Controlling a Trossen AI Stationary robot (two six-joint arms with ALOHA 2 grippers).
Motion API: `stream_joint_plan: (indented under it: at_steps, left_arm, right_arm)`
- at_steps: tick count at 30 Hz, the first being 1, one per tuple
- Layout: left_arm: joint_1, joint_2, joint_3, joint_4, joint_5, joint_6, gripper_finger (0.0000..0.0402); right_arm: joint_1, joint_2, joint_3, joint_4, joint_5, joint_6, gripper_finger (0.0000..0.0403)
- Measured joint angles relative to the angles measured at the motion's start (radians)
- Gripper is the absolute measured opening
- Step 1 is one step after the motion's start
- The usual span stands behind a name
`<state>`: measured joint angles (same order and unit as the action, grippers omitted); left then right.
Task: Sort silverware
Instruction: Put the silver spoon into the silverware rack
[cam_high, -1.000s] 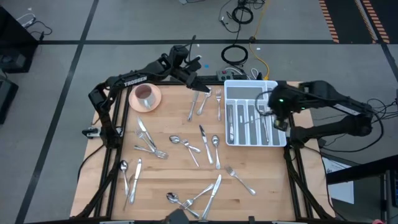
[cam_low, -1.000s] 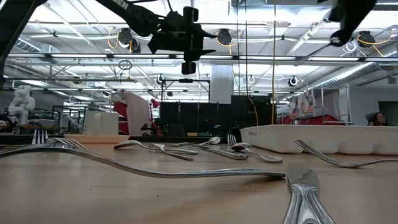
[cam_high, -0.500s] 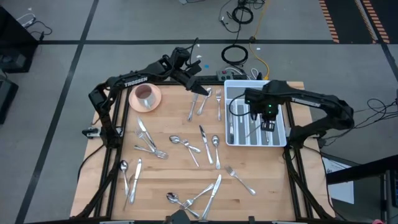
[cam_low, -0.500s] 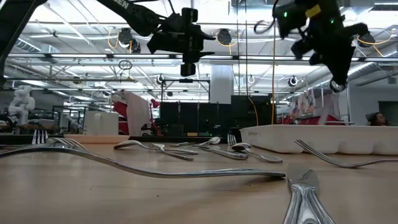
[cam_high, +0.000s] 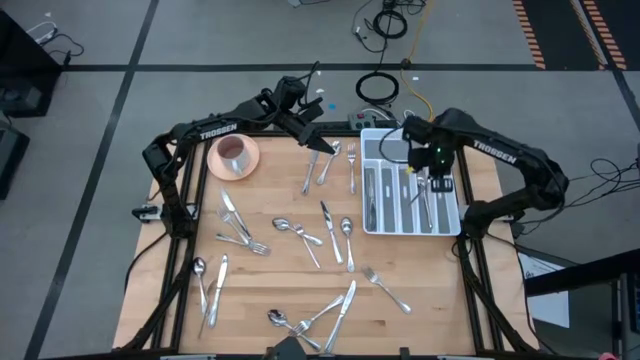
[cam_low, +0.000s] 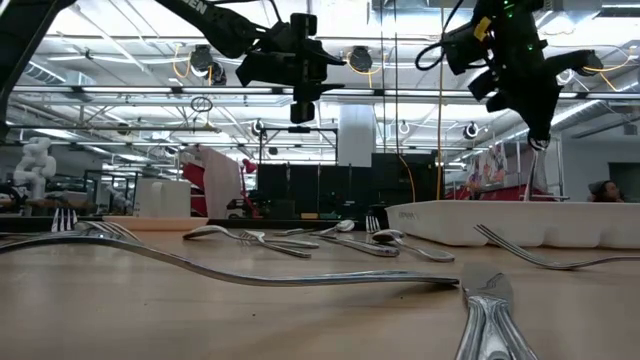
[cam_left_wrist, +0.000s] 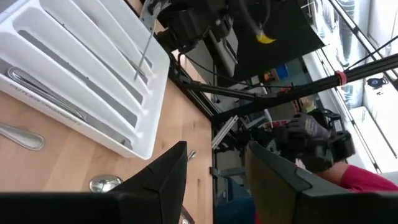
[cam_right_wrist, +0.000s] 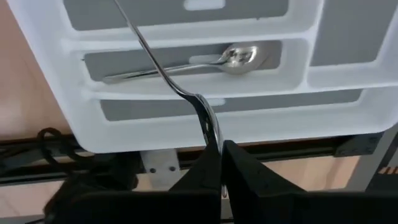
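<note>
High view, near edge first: loose silverware (cam_high: 330, 235) lies scattered over the wooden table (cam_high: 260, 290). Knives and spoons cross at 6 o'clock, a fork (cam_high: 385, 287) sits just right of them, and a spoon and knife pair lies at 8 o'clock. Centre holds spoons, a knife and forks. Farther back, three more pieces lie near 12 o'clock, just left of the white tray (cam_high: 452, 212).

Tray at 2 o'clock, several pieces already lying in its long slots.

Right gripper (cam_high: 437, 182) hangs above the tray's right slots, fingers clamped on a fork (cam_right_wrist: 180, 90) held by its tine end, handle slanting down toward the tray. Right wrist view shows a spoon (cam_right_wrist: 193, 62) lying in a slot beneath it.

Left gripper (cam_high: 322, 146) at 12 o'clock, above the far table edge, raised clear of the wood. Its fingers (cam_left_wrist: 163, 180) stand apart with nothing between them.

Pink saucer with cup (cam_high: 233, 155) at 10 o'clock, far left corner.
</note>
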<state>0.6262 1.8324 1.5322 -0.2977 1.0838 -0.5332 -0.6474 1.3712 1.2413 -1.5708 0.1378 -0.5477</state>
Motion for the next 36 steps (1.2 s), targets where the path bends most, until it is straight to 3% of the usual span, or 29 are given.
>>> stream_joint_plan:
  at_steps: [15, 17, 24, 27, 29, 32, 36]
  left_arm:
    - [0.0, 0.0, 0.0, -0.005, 0.003, 0.032, 0.0164]
    - [0.0, 0.0, 0.0, -0.008, 0.003, 0.047, 0.0164]
    - [0.0, 0.0, 0.0, -0.011, -0.019, 0.106, 0.0164]
    - [0.0, 0.0, 0.0, -0.012, -0.061, 0.125, 0.0164]
    - [0.0, 0.0, 0.0, -0.011, -0.093, 0.124, 0.0164]
    - [0.0, 0.0, 0.0, -0.011, -0.121, 0.12, 0.0164]
    - [0.0, 0.0, 0.0, -0.004, -0.122, 0.08, 0.0164]
  right_arm:
    - [-0.185, 0.002, -0.032, -0.002, -0.042, -0.15, 0.0]
    - [-0.179, -0.026, -0.03, 0.003, -0.13, -0.143, 0.0]
    - [-0.071, -0.26, 0.16, 0.042, -0.772, -0.148, 0.0]
    - [-0.073, -0.42, 0.236, 0.18, -0.954, -0.138, 0.0]
    - [-0.086, -0.534, 0.237, 0.273, -0.98, -0.101, 0.0]
    - [-0.102, -0.706, 0.195, 0.294, -0.901, -0.002, 0.0]
    - [-0.103, -0.864, 0.033, 0.308, -0.878, 0.17, 0.0]
